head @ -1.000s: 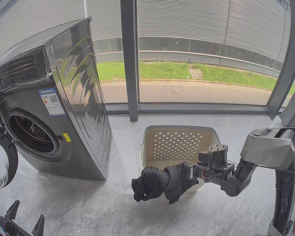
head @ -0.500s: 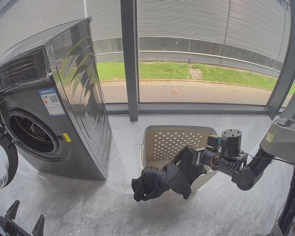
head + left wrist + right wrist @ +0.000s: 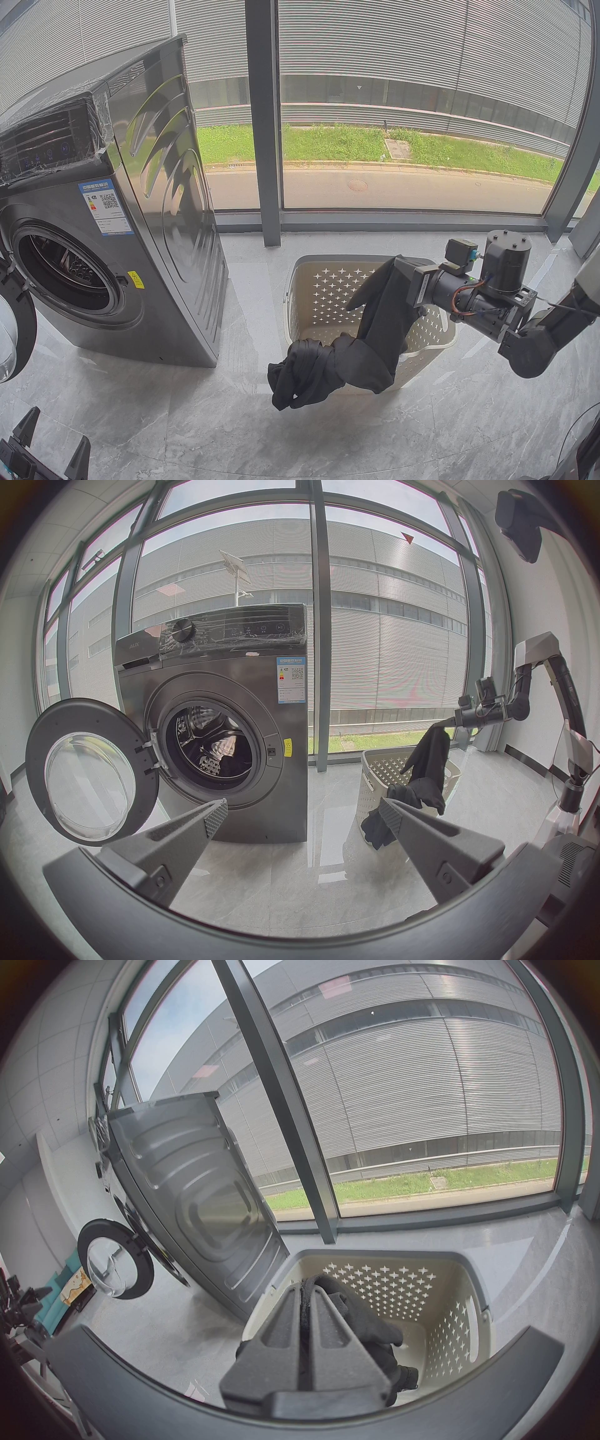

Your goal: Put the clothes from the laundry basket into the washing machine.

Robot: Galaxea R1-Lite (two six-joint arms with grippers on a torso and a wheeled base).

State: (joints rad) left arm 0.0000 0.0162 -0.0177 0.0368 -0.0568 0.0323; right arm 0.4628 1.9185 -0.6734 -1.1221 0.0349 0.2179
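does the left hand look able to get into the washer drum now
Probably yes: the washer door hangs wide open and only bare floor lies between the left hand and the drum.

At the right of your head view, your right arm (image 3: 494, 303) is black: a cylindrical motor cap, orange wires, a white label, a teal plug. Your left gripper (image 3: 301, 810) has dark grey wedge fingers (image 3: 175, 849) with dimpled pads.

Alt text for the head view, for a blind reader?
The right gripper holds a black garment above the white laundry basket, its lower end draped over the near rim. A grey washing machine stands left, door open.
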